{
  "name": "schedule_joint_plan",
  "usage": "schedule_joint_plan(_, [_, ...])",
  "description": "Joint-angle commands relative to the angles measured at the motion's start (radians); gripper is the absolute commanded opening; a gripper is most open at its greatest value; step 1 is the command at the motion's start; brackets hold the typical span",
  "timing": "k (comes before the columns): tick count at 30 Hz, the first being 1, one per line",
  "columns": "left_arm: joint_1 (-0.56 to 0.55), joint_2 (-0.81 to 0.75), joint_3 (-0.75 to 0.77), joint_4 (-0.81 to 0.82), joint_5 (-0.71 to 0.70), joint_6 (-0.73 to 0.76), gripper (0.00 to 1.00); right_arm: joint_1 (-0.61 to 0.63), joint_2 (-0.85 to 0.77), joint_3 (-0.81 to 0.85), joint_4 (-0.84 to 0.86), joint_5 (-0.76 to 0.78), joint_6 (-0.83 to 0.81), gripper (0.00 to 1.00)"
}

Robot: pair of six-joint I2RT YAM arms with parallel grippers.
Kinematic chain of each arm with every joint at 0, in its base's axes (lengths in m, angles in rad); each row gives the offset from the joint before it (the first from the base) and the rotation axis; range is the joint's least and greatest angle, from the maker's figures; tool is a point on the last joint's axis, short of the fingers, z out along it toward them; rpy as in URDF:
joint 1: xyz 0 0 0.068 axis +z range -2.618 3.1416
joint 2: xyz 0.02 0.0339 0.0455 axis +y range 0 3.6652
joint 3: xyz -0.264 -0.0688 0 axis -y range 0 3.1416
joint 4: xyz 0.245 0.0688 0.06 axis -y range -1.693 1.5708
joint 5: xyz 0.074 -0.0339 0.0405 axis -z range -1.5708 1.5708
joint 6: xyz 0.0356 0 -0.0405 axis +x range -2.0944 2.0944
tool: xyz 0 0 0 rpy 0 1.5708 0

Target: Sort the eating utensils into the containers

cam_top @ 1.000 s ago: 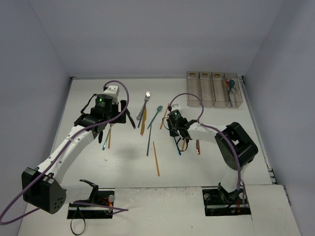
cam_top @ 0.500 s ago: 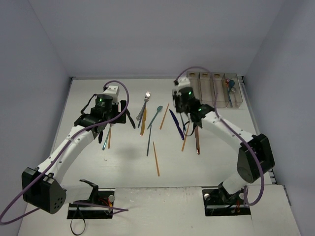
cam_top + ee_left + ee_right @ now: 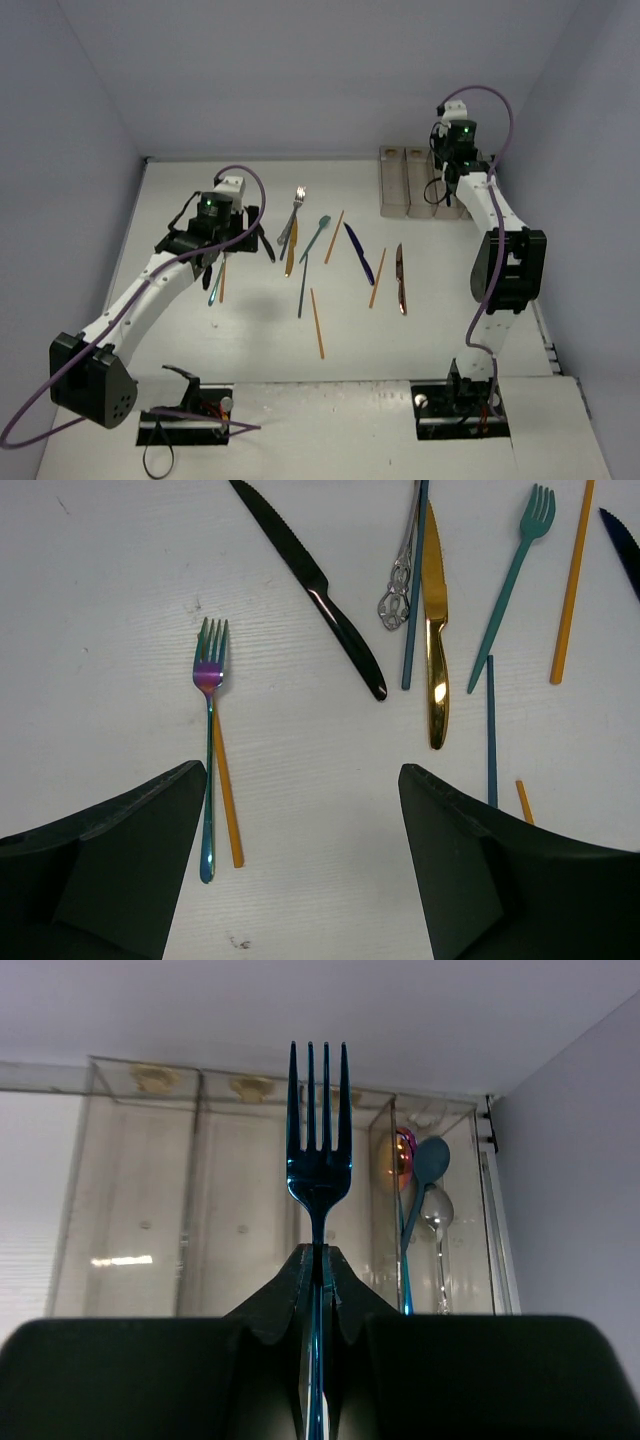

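White table (image 3: 250, 345), top view: dark blue knife (image 3: 360, 253), copper knife (image 3: 401, 281) and orange chopstick (image 3: 316, 322) lie mid-table. They are well apart from the containers (image 3: 396, 186) at the far right, under the right arm (image 3: 488, 205).

Left wrist view: left gripper (image 3: 300, 775) spread wide, empty, above an iridescent fork (image 3: 208, 720) touching a second chopstick (image 3: 226, 792). Glossy black knife (image 3: 322, 592), gold knife (image 3: 434, 630) and teal fork (image 3: 508, 585) lie near.

Right wrist view: right gripper (image 3: 320, 1256) clamped on a blue fork (image 3: 319, 1165) (four tines, pointing up). Clear bins behind; spoons (image 3: 431, 1160) in the rightmost.

Blue fork (image 3: 318, 1175), gold knife (image 3: 433, 610), black knife (image 3: 318, 585), teal fork (image 3: 505, 595), iridescent fork (image 3: 208, 750), orange chopstick (image 3: 572, 580)
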Motion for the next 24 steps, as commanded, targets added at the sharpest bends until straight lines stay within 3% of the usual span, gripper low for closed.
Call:
schedule_joint_plan(1, [0.002,0.011,0.027,0.028,-0.006,-0.002,0.75,-0.058,0.102,0.126,0.057,-0.067,-0.031,0.00])
schedule_joint_plan(10, [0.002,0.046,0.028,0.029,-0.006,0.001,0.75,-0.141,0.314,0.308,0.072,-0.166,-0.033,0.00])
schedule_joint_plan(24, [0.002,0.068,0.027,0.032,0.001,-0.001,0.75,-0.146,0.469,0.379,0.081,-0.190,0.024,0.00])
